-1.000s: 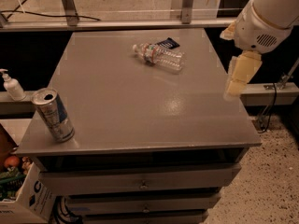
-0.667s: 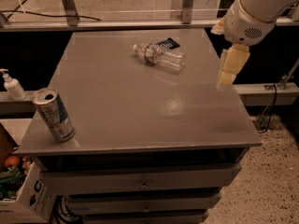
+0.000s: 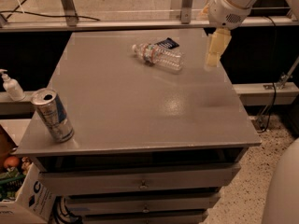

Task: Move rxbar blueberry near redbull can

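Note:
The rxbar blueberry, a small dark flat bar with white print, lies at the far side of the grey table, partly hidden behind a clear plastic water bottle lying on its side. The redbull can stands at the table's near left corner, leaning a little. My gripper hangs above the table's far right part, to the right of the bottle and the bar, touching neither.
A soap dispenser stands on a ledge to the left. A cardboard box with items sits on the floor at lower left. Drawers lie under the tabletop. A metal rail runs behind the table.
My gripper and arm have moved left and farther back over the table, closer to the bottle and the bar. The can, bottle and bar have not moved.

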`<action>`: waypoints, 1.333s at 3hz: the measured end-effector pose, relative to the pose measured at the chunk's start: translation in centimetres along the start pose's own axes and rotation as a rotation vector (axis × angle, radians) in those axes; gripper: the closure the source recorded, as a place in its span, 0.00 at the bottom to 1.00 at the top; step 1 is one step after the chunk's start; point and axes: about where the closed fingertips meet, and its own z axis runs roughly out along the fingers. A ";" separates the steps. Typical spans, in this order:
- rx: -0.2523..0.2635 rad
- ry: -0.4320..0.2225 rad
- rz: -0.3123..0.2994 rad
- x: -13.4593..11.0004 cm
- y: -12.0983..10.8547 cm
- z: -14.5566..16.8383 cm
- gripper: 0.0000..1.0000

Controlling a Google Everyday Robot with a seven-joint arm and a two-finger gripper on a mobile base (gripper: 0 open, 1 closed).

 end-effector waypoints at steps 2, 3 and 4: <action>0.037 -0.038 -0.032 0.8 0.4 -0.4 0.00; 0.087 -0.095 -0.096 1.9 -0.1 0.3 0.00; 0.145 -0.127 -0.147 3.2 -1.8 1.3 0.00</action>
